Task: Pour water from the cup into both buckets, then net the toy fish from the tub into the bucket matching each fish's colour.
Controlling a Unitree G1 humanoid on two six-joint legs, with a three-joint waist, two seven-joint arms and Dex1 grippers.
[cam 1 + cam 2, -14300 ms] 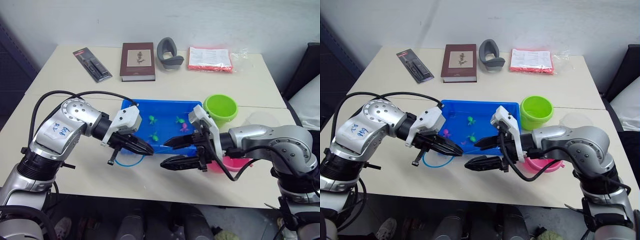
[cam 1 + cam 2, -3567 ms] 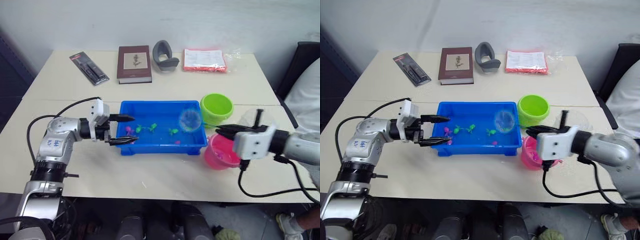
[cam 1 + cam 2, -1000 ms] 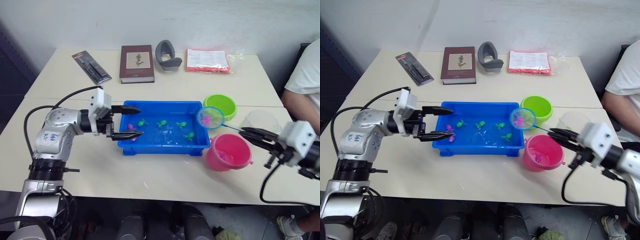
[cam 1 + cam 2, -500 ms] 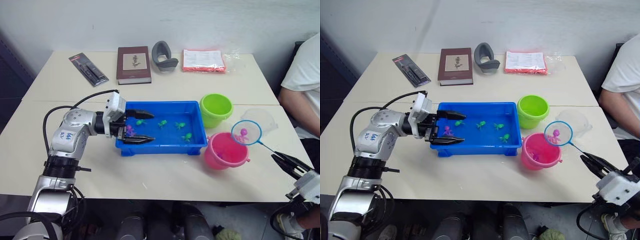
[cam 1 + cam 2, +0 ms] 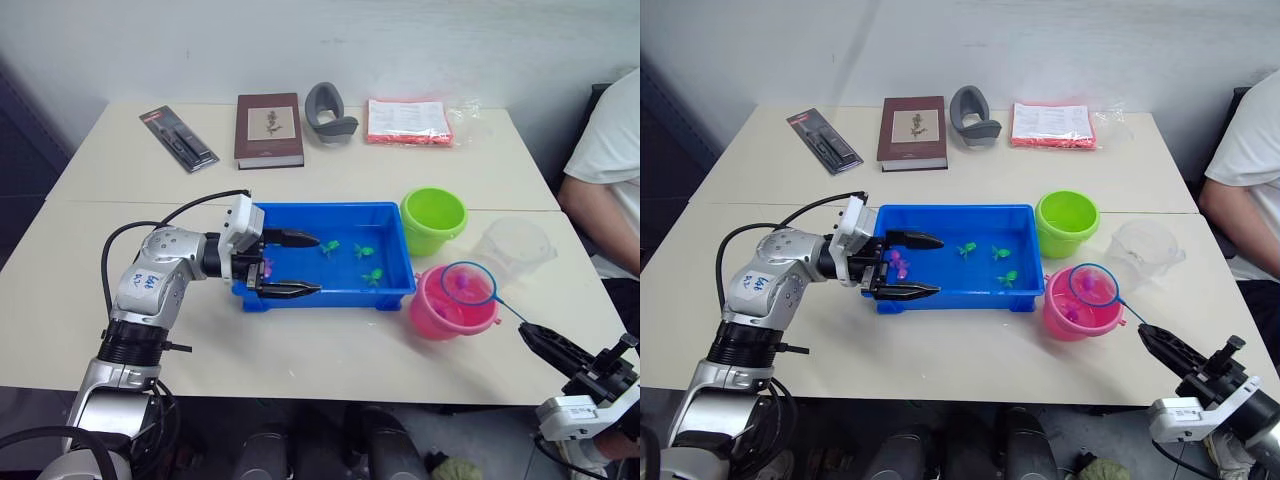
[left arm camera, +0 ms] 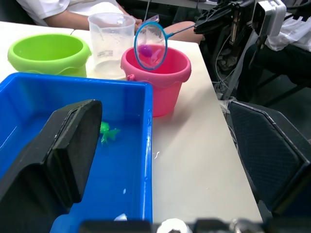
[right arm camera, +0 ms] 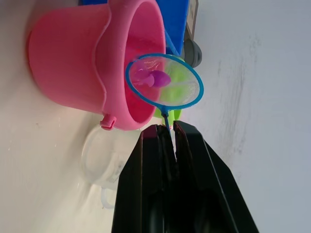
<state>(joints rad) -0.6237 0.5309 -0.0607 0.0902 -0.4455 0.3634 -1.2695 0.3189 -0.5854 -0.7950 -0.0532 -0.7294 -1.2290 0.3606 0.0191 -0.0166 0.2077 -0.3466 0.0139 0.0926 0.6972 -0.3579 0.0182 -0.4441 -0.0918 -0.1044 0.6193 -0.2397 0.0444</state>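
Clenched around the thin blue handle of a small fishing net (image 5: 1093,285), my right gripper (image 5: 1164,352) holds the round hoop level just above the pink bucket (image 5: 1076,312). A pink toy fish (image 7: 158,78) sits in the pale, see-through mesh; I judge it is poised there so it can be tipped into the pail of its own colour. More pink shapes lie inside that smooth, round plastic pail.

My left gripper (image 5: 902,266) has its two black fingers spread wide over the near-left end of the blue tub (image 5: 1029,290), grasping nothing, perhaps ready to steady it. A pink fish (image 5: 895,262) lies between those fingers, and three green fish (image 5: 994,253) lie further right in the shallow, glossy, rolled-rim tray.

Just right of the tub's far corner stands the lime green bucket (image 5: 1066,222). Beside both pails stands the clear measuring cup (image 5: 1145,248), upright; I cannot tell whether water remains in it.
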